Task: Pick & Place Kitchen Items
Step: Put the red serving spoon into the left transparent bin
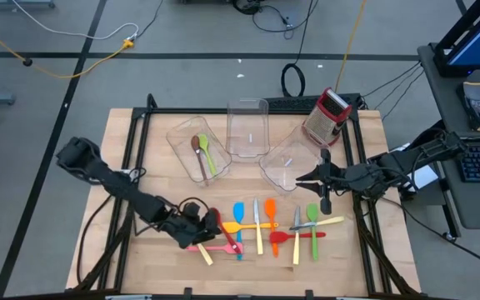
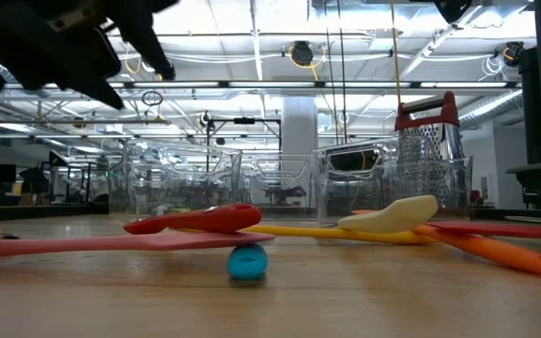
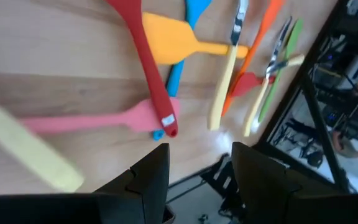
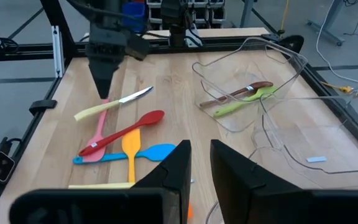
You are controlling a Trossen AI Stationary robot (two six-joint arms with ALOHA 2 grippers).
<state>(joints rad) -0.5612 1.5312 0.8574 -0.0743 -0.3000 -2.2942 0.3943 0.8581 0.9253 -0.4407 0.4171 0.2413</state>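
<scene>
Red spoon (image 1: 227, 236) sits low on the worktop (image 1: 123, 158), long axis on a diagonal, bowl up near the left gripper (image 1: 209, 223), handle end running down toward the front edge. It crosses over the pink spatula (image 1: 215, 247), which lies nearly side to side. That gripper hovers right above them, fingers partly apart, holding nothing.

Left wrist view shows a little label on the spoon's handle tip, plus a blue spatula (image 3: 182, 46) tucked under it. Low view shows the spoon propped off the wood on the others.

Right gripper (image 1: 303, 177) hangs by the clear bin (image 1: 290, 163), fingers narrow, empty. Another bin (image 1: 197, 150) holds a brown spoon (image 1: 199, 154) and a green spoon (image 1: 208, 155), both lying lengthwise.
</scene>
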